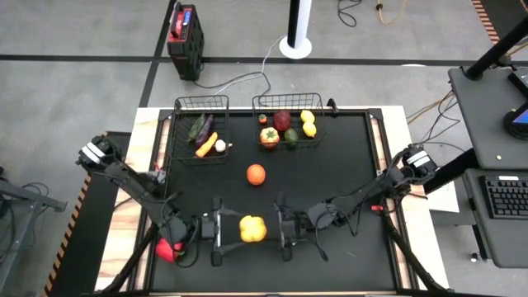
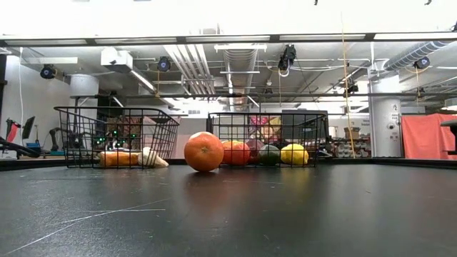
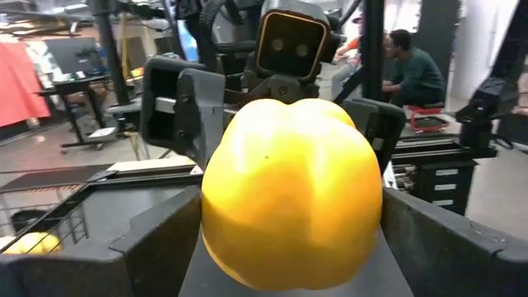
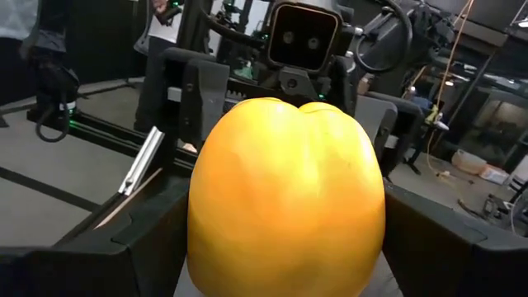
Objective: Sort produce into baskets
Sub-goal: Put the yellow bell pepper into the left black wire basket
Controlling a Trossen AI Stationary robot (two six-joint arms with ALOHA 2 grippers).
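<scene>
High view, left to right: left hand (image 1: 216, 230) low at the near edge of the black tabletop (image 1: 346, 165), fingers spread apart, just beside the glossy yellow toy bell pepper (image 1: 252, 228). Pepper sits between both hands. Right hand (image 1: 285, 228) on its other side, fingers also spread; contact with the pepper cannot be told. Both wrist views filled by the pepper, the opposite hand behind it. Round orange toy fruit (image 1: 256, 174) alone mid-tabletop, apart from both hands. At the far edge, narrower black wire-mesh basket (image 1: 200, 106) holds eggplant, carrot, garlic; wider black wire-mesh basket (image 1: 288, 101) holds red, green and yellow pieces.
</scene>
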